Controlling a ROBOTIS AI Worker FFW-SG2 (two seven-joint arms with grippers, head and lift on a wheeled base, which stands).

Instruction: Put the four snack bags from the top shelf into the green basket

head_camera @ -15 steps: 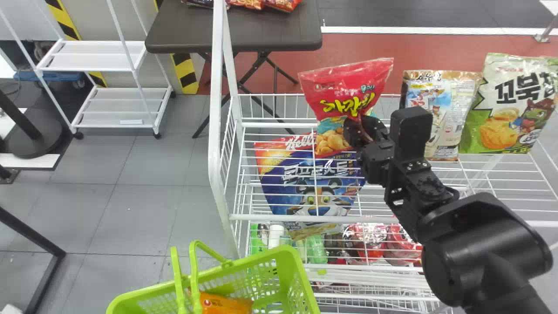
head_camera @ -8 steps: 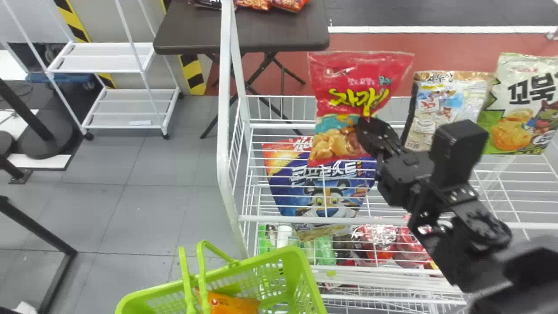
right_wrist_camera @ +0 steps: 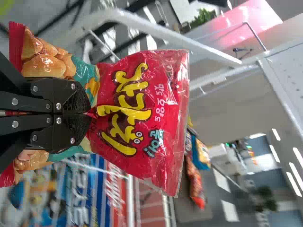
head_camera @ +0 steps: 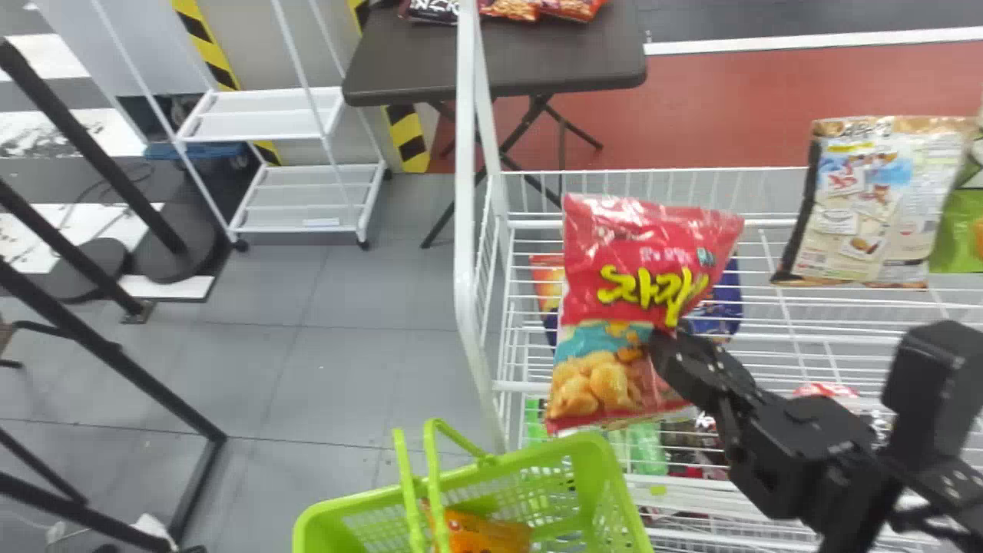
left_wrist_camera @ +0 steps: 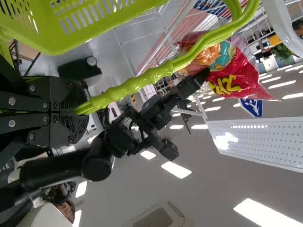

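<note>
At the far left of the head view, black posts (head_camera: 96,153) stand before a white wheeled rack (head_camera: 261,127). Next, at the lower edge, lies the green basket (head_camera: 330,511), open side up, with an orange snack bag (head_camera: 484,534) inside it. The left end effector (left_wrist_camera: 83,111) is closed on the basket's looped handle (left_wrist_camera: 142,82), as the left wrist view shows. Farther back, a dark folding counter (head_camera: 499,69) carries several packets (head_camera: 511,8). Right of centre, a red snack bag (head_camera: 645,261) with yellow lettering hangs clear of the wires, its lower edge near the basket's far rim. The right end effector (head_camera: 666,346) grips this bag near its middle — the right wrist view shows the fingers pinched together on the film. Behind the red bag, partly hidden, is a blue cereal bag (head_camera: 720,307). Farther right, on the white wire top shelf (head_camera: 537,386), a beige-and-brown snack bag (head_camera: 875,200) stands upright — with a green snack bag (head_camera: 964,230) just beside it, cut by the view's edge.
</note>
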